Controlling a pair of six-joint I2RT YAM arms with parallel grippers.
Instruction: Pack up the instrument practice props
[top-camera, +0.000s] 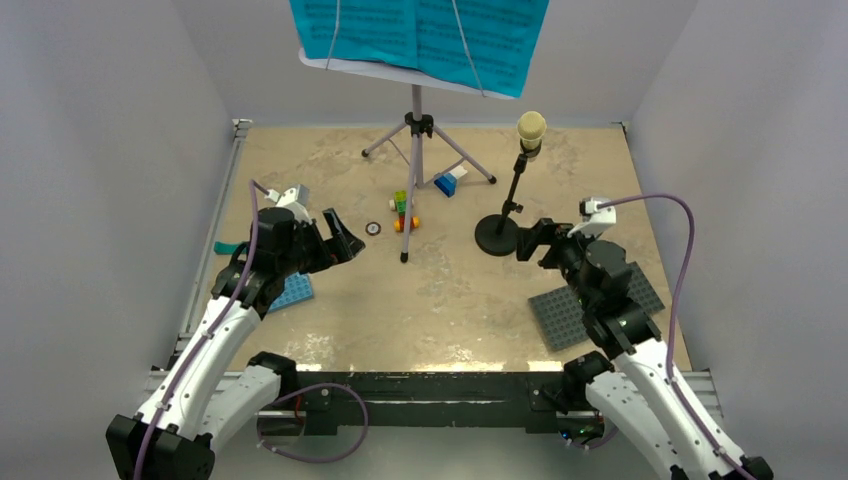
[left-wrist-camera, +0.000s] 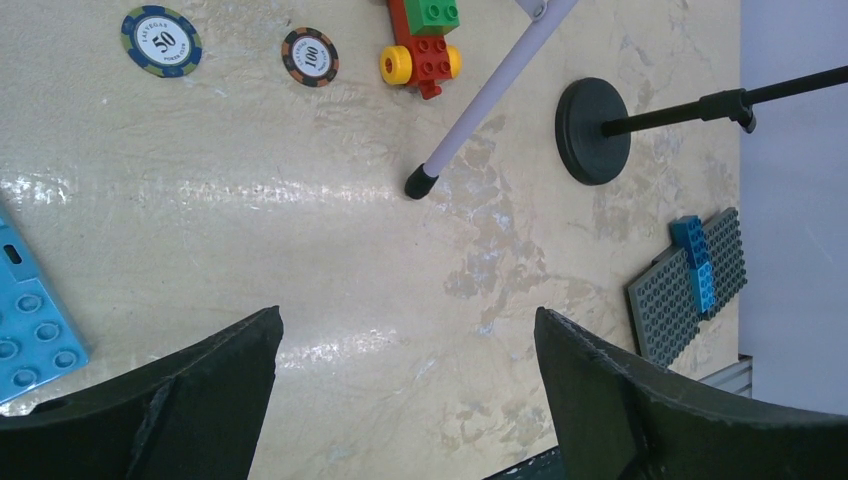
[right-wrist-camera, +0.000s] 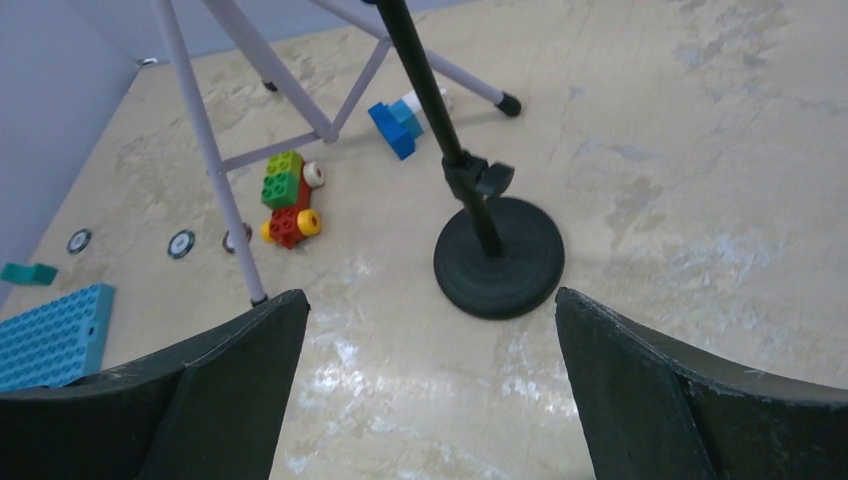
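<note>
Only the top view shows the teal pages (top-camera: 420, 35) and the one cream microphone (top-camera: 531, 128). The left wrist view shows two chips (left-wrist-camera: 161, 41). The left gripper (left-wrist-camera: 407, 318) and right gripper (right-wrist-camera: 430, 297) are wide open and empty.

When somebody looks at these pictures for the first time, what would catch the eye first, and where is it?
The teal sheet-music pages strike first, spread on the music stand at the far middle of the table. Just right of its tripod, a cream microphone tops a black round-based mic stand. Nearer, the left tool and right tool both hang open, holding nothing.
</note>
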